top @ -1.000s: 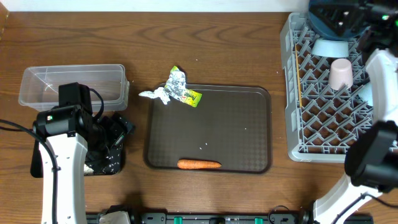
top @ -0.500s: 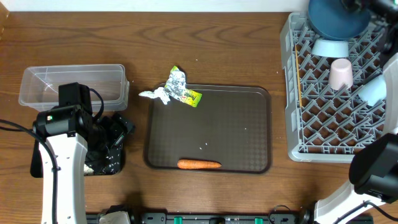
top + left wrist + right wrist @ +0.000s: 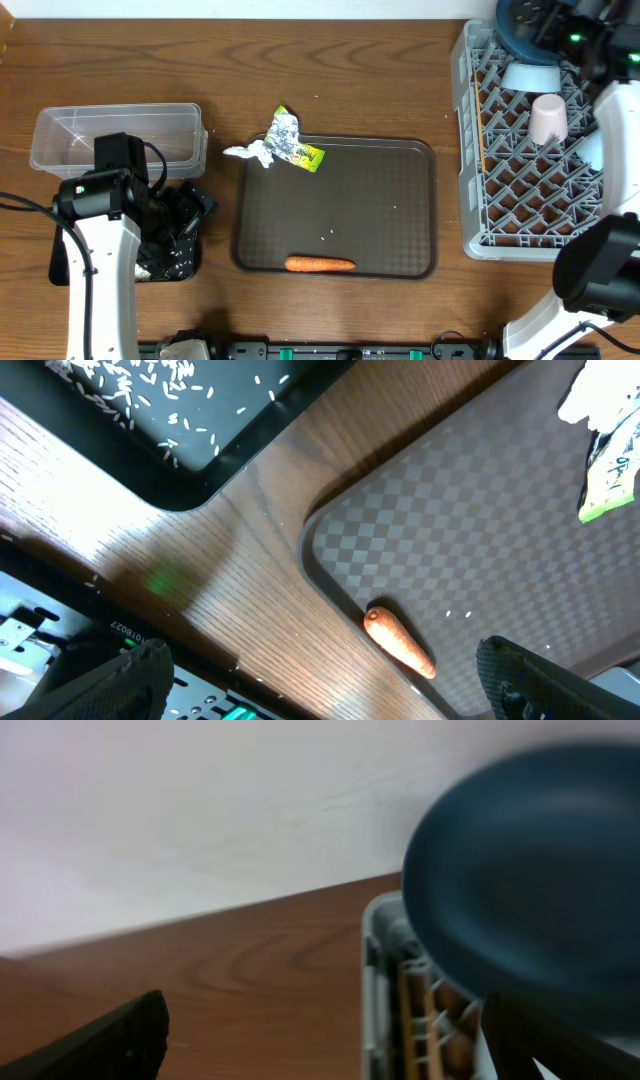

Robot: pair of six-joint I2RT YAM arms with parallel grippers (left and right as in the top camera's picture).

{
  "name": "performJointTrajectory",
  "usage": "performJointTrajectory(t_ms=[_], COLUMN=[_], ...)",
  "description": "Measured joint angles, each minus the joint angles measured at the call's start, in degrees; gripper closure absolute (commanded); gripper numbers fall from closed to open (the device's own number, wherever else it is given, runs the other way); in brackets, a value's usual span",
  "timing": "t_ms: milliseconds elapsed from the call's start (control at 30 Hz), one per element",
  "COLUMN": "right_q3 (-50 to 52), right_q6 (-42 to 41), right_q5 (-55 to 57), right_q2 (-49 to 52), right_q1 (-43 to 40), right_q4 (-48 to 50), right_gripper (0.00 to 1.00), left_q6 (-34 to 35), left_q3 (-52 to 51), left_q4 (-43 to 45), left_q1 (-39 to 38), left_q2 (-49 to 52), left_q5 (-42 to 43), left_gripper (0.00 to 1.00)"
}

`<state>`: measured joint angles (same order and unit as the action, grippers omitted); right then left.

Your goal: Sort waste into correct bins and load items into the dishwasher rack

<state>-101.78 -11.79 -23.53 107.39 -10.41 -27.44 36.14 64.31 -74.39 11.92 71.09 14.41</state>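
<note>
L claw (image 3: 330,690) & R claw (image 3: 335,1055) both released — yellow-green wrapper (image 3: 306,155) print too blurry to read.

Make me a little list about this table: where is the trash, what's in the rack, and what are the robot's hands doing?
carrot: lying on the brown tray, near the edge closest to the robot
foil, wrapper, white paper: bunched at the brown tray's far left corner
rice: in the black tray
clear tub: beside the black tray
rack: dark blue bowl, pale blue bowl, pink cup
left gripper: open, holding nothing
right gripper: open, holding nothing
</note>
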Motion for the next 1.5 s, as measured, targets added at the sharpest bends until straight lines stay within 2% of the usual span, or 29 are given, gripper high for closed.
performJointTrajectory(t_ms=[200, 367, 667, 800, 900, 1100, 1233, 1267, 1367, 1500], right_q3=[-0.42, -0.92, -0.92, -0.92, -0.92, -0.92, -0.92, -0.92, -0.92, -0.92], right_q6=[10.08, 14.29, 18.53, 20.65, 21.97, 22.60, 22.64, 22.73, 22.49, 22.51], right_q5=[15.10, 25.51, 33.03, 32.13, 32.26, 36.26, 37.42, 37.62, 38.07, 38.53], right_q2=[0.46, 3.87, 10.03, 10.23, 10.64, 13.86, 16.68, 17.00, 17.29, 17.29], right_q1=[7.34, 10.71, 10.95, 10.95, 10.95, 10.49, 9.53, 9.44, 8.72, 7.89], right_q4=[1.20, 1.49, 0.96, 1.44, 1.97, 3.04, 2.99, 3.04, 3.19, 3.34], right_gripper=[0.01, 0.01, 0.01, 0.07, 0.17, 0.18, 0.22, 0.24, 0.39, 0.49], left_q6=[0.00, 0.00, 0.02, 0.00, 0.00, 0.02, 0.02, 0.02, 0.00, 0.00], left_q3=[0.00, 0.00, 0.02, 0.00, 0.00, 0.00, 0.00, 0.00, 0.00, 0.00], left_q4=[0.00, 0.00, 0.00, 0.00, 0.02, 0.00, 0.00, 0.00, 0.00, 0.00], left_q1=[0.00, 0.00, 0.00, 0.00, 0.00, 0.00, 0.00, 0.00, 0.00, 0.00], left_q2=[0.00, 0.00, 0.00, 0.00, 0.00, 0.00, 0.00, 0.00, 0.00, 0.00], left_q5=[0.00, 0.00, 0.00, 0.00, 0.00, 0.00, 0.00, 0.00, 0.00, 0.00], left_gripper=[0.00, 0.00, 0.00, 0.00, 0.00, 0.00, 0.00, 0.00, 0.00, 0.00])
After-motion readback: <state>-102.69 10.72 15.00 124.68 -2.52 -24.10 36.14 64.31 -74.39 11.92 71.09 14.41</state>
